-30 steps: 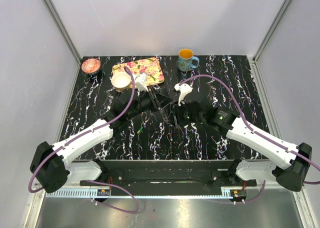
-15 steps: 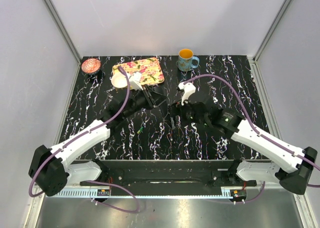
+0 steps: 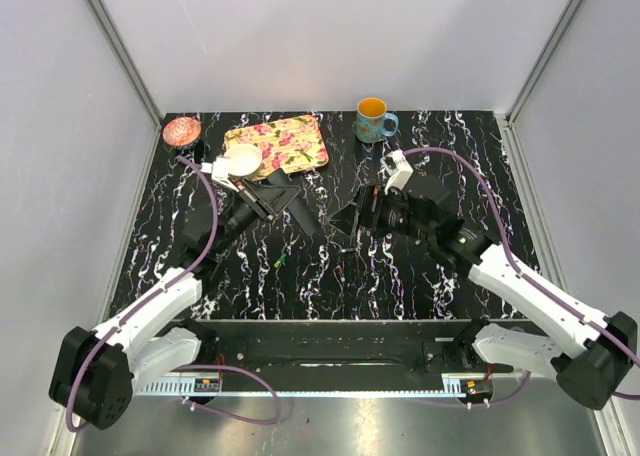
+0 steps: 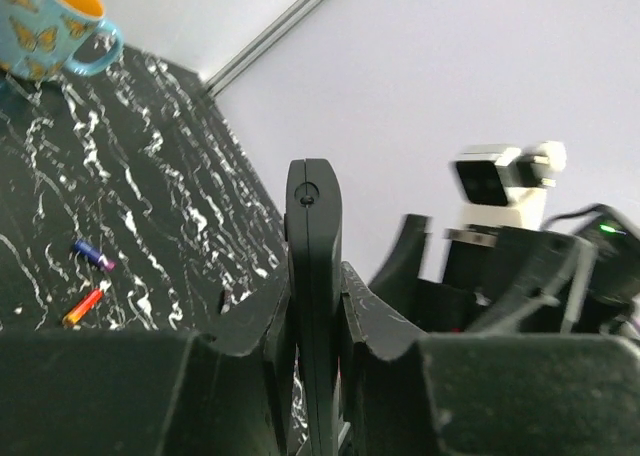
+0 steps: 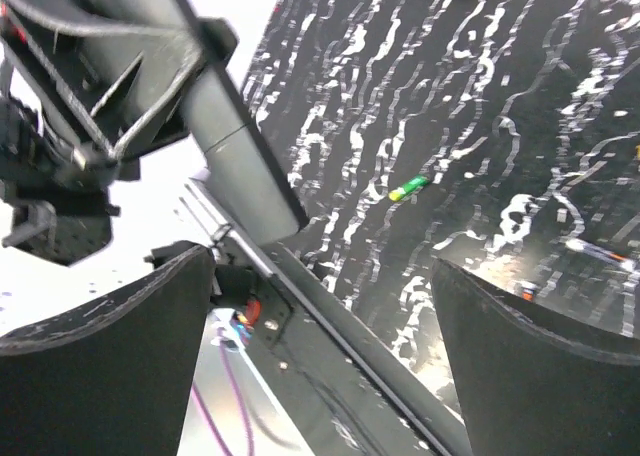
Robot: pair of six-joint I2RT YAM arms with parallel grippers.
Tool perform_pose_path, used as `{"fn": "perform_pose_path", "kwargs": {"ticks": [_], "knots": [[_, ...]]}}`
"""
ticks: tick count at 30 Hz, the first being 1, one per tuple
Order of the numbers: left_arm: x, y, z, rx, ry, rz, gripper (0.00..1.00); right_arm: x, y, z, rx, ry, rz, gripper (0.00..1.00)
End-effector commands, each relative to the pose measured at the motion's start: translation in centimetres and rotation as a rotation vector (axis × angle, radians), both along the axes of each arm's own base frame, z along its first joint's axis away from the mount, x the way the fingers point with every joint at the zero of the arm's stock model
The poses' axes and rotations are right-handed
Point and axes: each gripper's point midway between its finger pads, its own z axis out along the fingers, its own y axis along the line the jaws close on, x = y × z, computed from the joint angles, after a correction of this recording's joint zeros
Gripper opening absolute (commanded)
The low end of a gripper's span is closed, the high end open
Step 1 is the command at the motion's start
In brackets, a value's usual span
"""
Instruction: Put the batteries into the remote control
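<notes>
Hold slim flat black plastic remote control (image 4: 314, 236), pinched edge-up in clamped-tight left gripper (image 4: 315, 306) aloft over black marbled table (image 5: 480, 76), steady & keep empty, fully spread right gripper (image 5: 320, 316) aloft near remote's free end.

Bright, even overhead light on my feeds.
My top view is sharp, with faint shadows on the table (image 3: 500, 151); both wrist views go soft in the near foreground, and the pale wall (image 4: 480, 66) washes out.
</notes>
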Motion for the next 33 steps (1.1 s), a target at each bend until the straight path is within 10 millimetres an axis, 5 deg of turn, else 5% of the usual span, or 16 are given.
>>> {"fn": "perform_pose_path", "kwargs": {"ticks": [1,14,29,33], "knots": [[-1.8,1.9,5.6,-0.123,-0.237,0.064,0.0,-0.5,3.0,3.3,0.263,0.075,0.115,1.0],[-2.2,2.2,5.4,-0.044,-0.27,0.144,0.0,1.2,7.2,3.9,0.432,0.161,0.212,1.0],[-2.3,1.9,5.2,-0.053,-0.261,0.149,0.0,1.3,8.1,3.0,0.462,0.209,0.248,0.71],[-2.3,2.0,5.2,-0.051,-0.262,0.157,0.0,1.2,8.2,2.6,0.456,0.228,0.254,0.72]]}}
